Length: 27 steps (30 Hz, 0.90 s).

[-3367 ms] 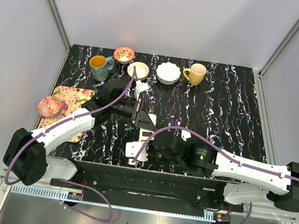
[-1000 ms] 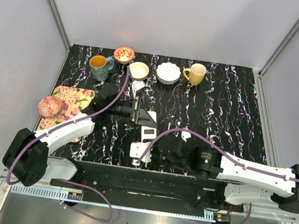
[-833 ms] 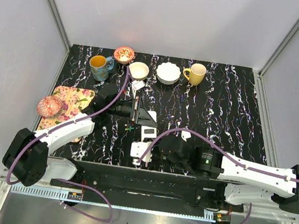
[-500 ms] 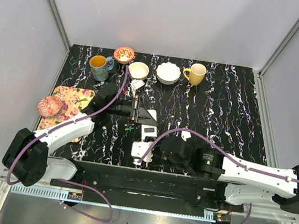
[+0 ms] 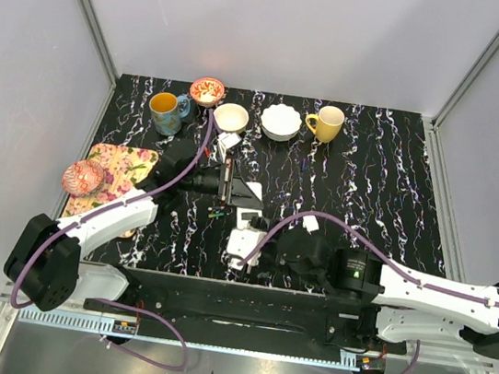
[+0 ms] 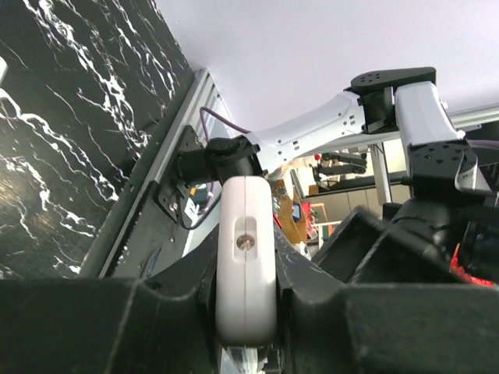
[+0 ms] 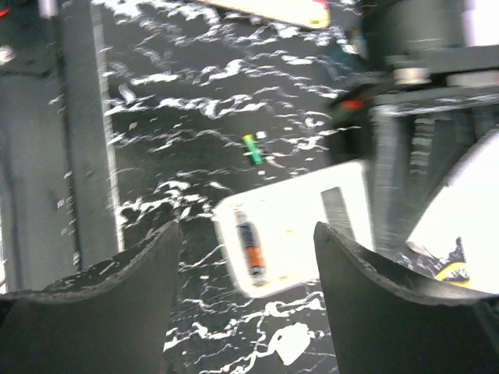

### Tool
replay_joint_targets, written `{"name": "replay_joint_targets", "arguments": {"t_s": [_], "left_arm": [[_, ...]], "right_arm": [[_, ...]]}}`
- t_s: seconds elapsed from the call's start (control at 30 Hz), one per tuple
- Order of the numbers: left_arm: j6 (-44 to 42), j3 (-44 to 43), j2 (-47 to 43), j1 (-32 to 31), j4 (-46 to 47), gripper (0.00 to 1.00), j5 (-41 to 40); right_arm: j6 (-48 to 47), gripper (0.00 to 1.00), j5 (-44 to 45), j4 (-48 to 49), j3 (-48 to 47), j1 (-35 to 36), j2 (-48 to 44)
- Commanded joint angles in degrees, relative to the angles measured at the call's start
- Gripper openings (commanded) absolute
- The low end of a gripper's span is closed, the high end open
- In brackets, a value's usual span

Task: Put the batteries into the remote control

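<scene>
Showing wrist-view only: battery [image 7: 249,243] in remote control [image 7: 300,224]

Two mugs: blue mug [image 5: 162,112], yellow mug [image 5: 328,122]. Four bowls: red bowl [image 5: 207,91], cream bowl [image 5: 231,117], white bowl [image 5: 280,122], patterned bowl. One mat [image 5: 129,159]. One remote [image 5: 244,238]. Two batteries [image 7: 247,241] [image 7: 251,148].

The top camera overlooks the whole table [image 5: 370,185] from behind. Left wrist faces back toward the right arm [image 6: 312,140]. Right wrist looks closely down on the remote [image 7: 292,222], shared with top.
</scene>
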<state>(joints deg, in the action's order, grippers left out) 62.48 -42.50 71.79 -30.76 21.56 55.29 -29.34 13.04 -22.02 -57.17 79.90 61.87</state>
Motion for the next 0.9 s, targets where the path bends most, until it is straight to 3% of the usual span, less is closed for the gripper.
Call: {"name": "replay_joint_targets", "arguments": {"t_s": [0.0, 0.4, 0.5, 0.6, 0.63, 0.73, 0.87], "left_arm": [[-1.3, 1.28, -0.77, -1.58, -0.29, 0.0, 4.04], [-1.66, 2.6, -0.69, -2.28, 1.37, 0.0, 3.16], [-1.83, 2.77, -1.03, -2.02, 2.25, 0.0, 1.15], [-1.92, 3.3, -1.65, -1.41, 4.01, 0.0, -2.63], [-1.83, 3.3, -1.91, -1.32, 4.88, 0.0, -4.82], [-0.61, 3.74, -2.27, -0.88, 7.25, 0.0, -9.39], [2.12, 4.62, -2.09, -0.79, 11.22, 0.0, -13.0]], "right_arm": [[-0.28, 0.77, 8.85, 12.43, -1.19, -0.97, -3.94], [7.18, 0.82, 11.82, 20.08, -1.02, -3.96, -8.32], [14.55, 0.84, 18.67, 26.66, 5.2, -5.54, -13.67], [30.87, 0.86, 22.12, 26.6, 9.68, -9.92, -18.43], [39.36, 0.84, 19.6, 24.76, 10.84, -12.2, -19.23], [52.05, 0.82, 15.19, 19.24, 12.87, -13.54, -18.89], [60.7, 0.85, 8.16, 15.69, 12.25, -13.72, -15.73]]}}
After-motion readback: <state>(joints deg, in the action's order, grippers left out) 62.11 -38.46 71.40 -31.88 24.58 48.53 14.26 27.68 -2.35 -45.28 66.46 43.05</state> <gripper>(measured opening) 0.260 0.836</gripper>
